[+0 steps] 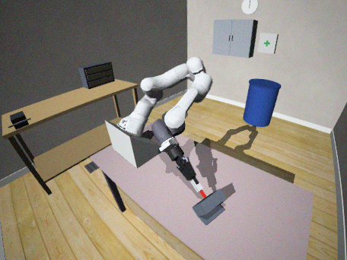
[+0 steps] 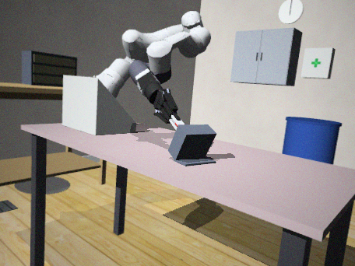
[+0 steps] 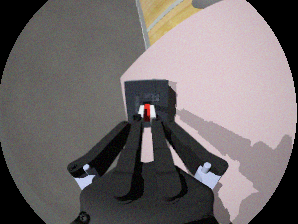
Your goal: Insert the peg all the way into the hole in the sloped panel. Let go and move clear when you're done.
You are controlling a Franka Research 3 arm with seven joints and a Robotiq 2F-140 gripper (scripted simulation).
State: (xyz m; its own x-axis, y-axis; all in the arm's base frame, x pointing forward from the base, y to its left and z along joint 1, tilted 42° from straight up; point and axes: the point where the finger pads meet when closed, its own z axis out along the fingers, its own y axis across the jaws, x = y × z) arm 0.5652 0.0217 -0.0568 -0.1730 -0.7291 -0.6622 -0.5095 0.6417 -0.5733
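The red peg is pointing down a slant at the sloped panel (image 1: 210, 202), and its end is meeting the panel's upper face where I judge the hole to be; the hole itself is hidden behind the tip in the wrist view. I am holding the peg with my gripper (image 1: 191, 178) drawn narrow and clamped on its rear end, so that the free length leads toward the panel. I am tilting my wrist so the peg's axis is running square to the panel's slope rather than to the table (image 1: 266, 213), since a skewed entry would likely jam. Much of the peg is showing outside the panel, so I judge insertion as barely begun. The grey wedge-shaped block (image 1: 125, 146) is standing well apart from the panel, behind my arm.
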